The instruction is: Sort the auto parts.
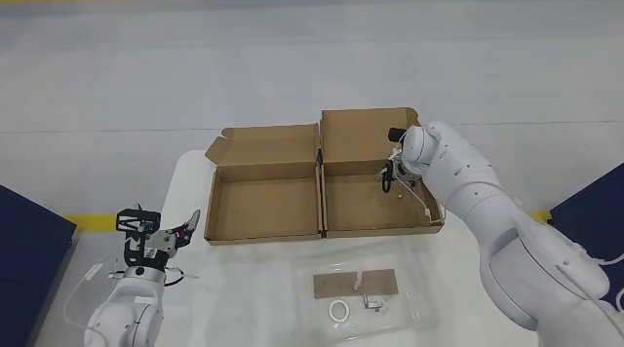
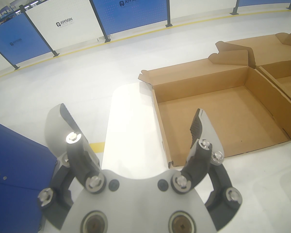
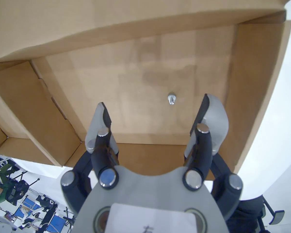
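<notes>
Cardboard box [image 3: 254, 78] with one bolt [image 3: 171, 98]

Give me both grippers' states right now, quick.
Left gripper: open, holding nothing.
Right gripper: open, holding nothing, above a small silver metal bolt lying in the right brown cardboard box.

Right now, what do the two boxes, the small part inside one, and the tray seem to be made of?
Boxes: matte brown cardboard, with folded flaps. Small part: probably metal, silvery and shiny, bolt-shaped. Tray: likely clear plastic; the table shows through.
</notes>
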Robot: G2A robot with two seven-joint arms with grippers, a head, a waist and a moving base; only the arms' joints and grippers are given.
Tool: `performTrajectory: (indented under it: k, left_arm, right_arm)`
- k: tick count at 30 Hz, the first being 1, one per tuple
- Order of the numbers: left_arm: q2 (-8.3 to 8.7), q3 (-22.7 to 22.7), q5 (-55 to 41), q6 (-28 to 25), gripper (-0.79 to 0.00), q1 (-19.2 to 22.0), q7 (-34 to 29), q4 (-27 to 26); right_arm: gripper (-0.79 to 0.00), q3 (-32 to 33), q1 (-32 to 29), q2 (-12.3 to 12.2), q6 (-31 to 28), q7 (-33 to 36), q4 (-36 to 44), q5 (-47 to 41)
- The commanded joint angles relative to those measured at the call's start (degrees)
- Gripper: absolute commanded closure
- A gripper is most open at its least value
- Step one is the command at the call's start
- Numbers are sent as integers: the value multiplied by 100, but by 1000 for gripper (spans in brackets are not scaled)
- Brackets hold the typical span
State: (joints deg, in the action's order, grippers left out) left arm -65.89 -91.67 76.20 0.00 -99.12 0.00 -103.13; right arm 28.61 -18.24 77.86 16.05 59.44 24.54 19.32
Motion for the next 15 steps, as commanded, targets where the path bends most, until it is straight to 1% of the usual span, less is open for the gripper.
performTrajectory:
  k: [1, 5, 8, 15]
  left_arm:
    - [0, 0, 0, 0, -785, 0, 0, 0]
    - [0, 0, 0, 0, -785, 0, 0, 0]
    - [0, 0, 0, 0, -785, 0, 0, 0]
    - [0, 0, 0, 0, -785, 0, 0, 0]
  right_arm:
    - [-785, 77, 46, -53, -77, 68, 157, -5]
    - [-785, 322, 93, -242, -300, 305, 579, -61]
    - [-785, 462, 42, -428, -402, 658, 1130, 74]
    - [-785, 468, 35, -452, -381, 698, 1193, 126]
